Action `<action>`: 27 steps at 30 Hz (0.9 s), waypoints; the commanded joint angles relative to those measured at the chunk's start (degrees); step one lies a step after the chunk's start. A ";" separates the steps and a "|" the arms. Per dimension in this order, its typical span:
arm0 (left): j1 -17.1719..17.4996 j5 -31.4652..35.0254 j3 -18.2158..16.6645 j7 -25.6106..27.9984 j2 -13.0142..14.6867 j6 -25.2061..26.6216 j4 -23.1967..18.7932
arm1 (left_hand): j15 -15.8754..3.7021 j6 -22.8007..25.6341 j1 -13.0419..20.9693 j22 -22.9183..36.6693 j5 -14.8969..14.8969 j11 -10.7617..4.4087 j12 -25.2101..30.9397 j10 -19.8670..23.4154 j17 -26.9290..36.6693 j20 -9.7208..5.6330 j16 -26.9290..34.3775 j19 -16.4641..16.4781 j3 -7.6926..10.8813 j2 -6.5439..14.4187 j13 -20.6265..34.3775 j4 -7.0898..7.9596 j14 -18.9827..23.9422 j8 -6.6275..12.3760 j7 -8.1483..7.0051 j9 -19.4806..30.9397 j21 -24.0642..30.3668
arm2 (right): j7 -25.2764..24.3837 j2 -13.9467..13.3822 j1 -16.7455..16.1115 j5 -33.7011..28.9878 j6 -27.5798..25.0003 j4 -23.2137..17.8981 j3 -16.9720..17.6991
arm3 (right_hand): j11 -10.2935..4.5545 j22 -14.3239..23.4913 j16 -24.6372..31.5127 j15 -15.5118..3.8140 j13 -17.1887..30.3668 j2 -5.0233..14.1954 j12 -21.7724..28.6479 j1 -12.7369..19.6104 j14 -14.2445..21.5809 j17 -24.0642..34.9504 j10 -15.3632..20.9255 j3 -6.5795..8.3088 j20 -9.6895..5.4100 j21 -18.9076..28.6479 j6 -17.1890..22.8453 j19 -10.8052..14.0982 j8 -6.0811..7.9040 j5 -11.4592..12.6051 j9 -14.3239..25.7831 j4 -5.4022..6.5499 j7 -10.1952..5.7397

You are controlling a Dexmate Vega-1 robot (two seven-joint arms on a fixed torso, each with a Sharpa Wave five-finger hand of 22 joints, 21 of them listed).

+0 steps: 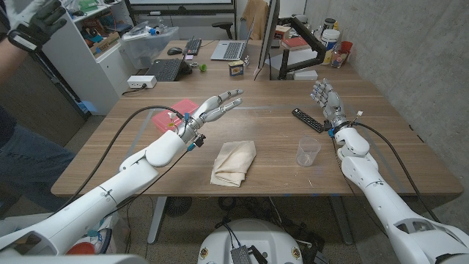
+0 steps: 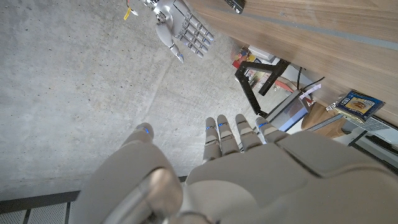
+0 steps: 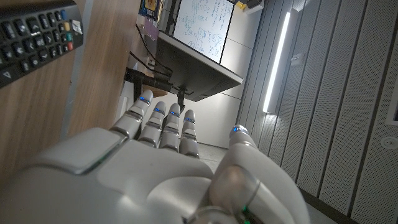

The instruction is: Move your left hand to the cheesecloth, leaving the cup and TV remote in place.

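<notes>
In the head view the cheesecloth (image 1: 234,163) lies crumpled at the centre of the table (image 1: 146,154), below and right of the left hand (image 1: 217,106). This hand is above the table, fingers stretched apart, holding nothing. The cup (image 1: 308,152) and TV remote (image 1: 308,119) are right of the cloth, near the right hand (image 1: 326,99), also open and empty.

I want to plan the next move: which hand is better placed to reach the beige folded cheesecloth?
The left hand. It is open above the wooden table, just beyond the beige folded cheesecloth. The right hand waits beyond the black TV remote and the clear plastic cup, which lie between it and the cloth.
</notes>
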 commanded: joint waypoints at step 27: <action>-0.37 5.21 2.06 -0.79 2.48 1.65 -1.31 | 0.27 0.20 1.60 0.10 -0.38 0.02 0.21 0.26 0.12 1.08 0.22 0.30 0.10 0.12 0.11 -0.59 0.67 -0.21 0.09 0.33 0.04 | -0.30 0.67 1.08 -0.56 0.77 1.34 -0.01 | 0.09 0.07 -0.19 0.32 0.27 -0.10 -0.21 -0.48 0.42 0.30 0.22 0.11 0.20 0.31 0.46 0.81 -0.12 0.23 0.28 0.28 0.07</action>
